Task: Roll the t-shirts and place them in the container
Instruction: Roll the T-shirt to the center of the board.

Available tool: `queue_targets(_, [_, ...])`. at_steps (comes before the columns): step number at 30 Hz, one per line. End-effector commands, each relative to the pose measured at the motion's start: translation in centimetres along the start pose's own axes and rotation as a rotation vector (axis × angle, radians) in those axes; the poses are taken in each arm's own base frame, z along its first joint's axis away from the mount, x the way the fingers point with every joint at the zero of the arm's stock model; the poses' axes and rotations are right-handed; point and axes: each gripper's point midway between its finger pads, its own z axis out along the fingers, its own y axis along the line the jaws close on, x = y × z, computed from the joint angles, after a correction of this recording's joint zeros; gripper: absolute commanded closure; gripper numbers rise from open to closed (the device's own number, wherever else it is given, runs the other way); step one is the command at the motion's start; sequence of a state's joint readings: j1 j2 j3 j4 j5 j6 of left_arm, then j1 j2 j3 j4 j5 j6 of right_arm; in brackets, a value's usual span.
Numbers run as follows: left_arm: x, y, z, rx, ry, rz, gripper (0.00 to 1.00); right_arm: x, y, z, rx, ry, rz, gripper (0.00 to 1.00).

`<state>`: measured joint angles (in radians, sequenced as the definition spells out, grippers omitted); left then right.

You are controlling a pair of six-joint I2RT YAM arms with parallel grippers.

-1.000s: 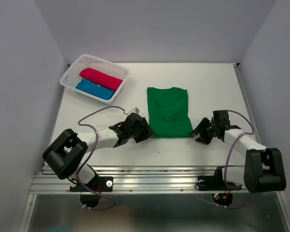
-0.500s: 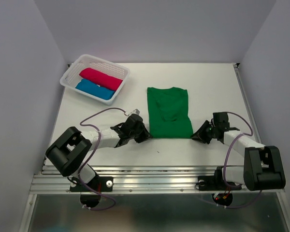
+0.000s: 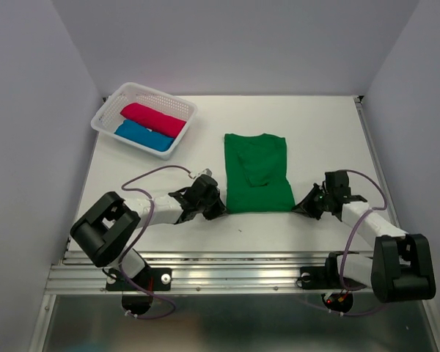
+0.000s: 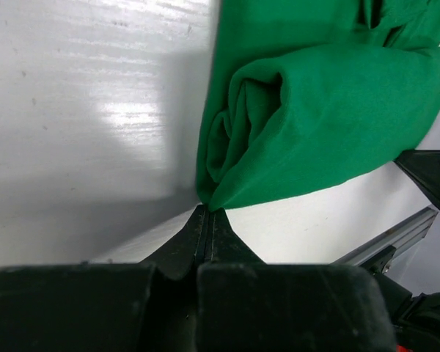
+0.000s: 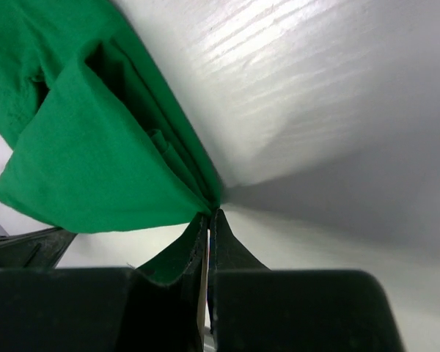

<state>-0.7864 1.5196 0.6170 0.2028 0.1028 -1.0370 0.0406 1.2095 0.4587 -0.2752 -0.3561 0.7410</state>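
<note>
A bright green t-shirt, folded into a long strip, lies mid-table with its collar at the far end. My left gripper is shut on its near-left corner, and in the left wrist view the green t-shirt bunches into a fold that runs to a point at the left gripper. My right gripper is shut on the near-right corner. There the green t-shirt pleats down into the right gripper. A crimson-pink t-shirt and a blue t-shirt lie rolled in the basket.
The white perforated basket stands at the far left corner of the table. Grey walls close in the table on the left, right and back. A metal rail runs along the near edge, behind the arm bases.
Both grippers went from open to shut on the green shirt's near corners. The right arm shifted slightly rightward and nearer, and the shirt's near hem is now drawn up at both corners.
</note>
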Motion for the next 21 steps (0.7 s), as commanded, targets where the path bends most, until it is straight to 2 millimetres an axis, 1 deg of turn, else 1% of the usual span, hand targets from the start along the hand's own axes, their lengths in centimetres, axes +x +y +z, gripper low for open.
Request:
queue_targets(1, [0.8,-0.1,-1.7,-0.019,0.028,0.039,1.00,0.4,-0.5,-1.8,0.030,-0.015,-0.034,0.99])
queue_targets(2, [0.9,-0.1,-1.8,-0.021,0.033,0.042,1.00,0.5,-0.2,-2.2,0.013,-0.018,-0.037,0.99])
queue_targets(4, [1.5,0.3,-2.3,-0.035,0.057,0.052,1.00,1.3,-0.4,-2.6,0.011,0.000,-0.020,0.99])
queue_targets(7, [2.1,0.3,-3.0,-0.029,0.088,0.066,1.00,2.3,-0.3,-3.5,-0.004,0.012,0.002,0.99])
queue_targets(9, [2.1,-0.3,-3.5,-0.010,0.096,0.075,1.00,2.9,-0.4,-4.1,-0.012,0.012,0.014,0.99])
queue_targets(12, [2.1,-0.4,-4.1,-0.032,0.105,0.064,1.00,3.5,-0.5,-5.0,-0.004,0.020,0.009,0.99])
queue_targets(15, [2.0,-1.3,-4.7,-0.033,0.120,0.049,1.00,3.4,-0.7,-5.6,0.015,0.007,-0.002,0.99])
queue_targets(17, [1.8,-1.8,-5.0,-0.041,0.124,0.035,1.00,3.1,-0.3,-6.0,0.010,-0.001,-0.007,0.99])
queue_targets(21, [1.6,-2.0,-5.5,-0.071,0.130,0.009,1.00,2.5,0.1,-6.2,0.018,-0.015,-0.005,0.99])
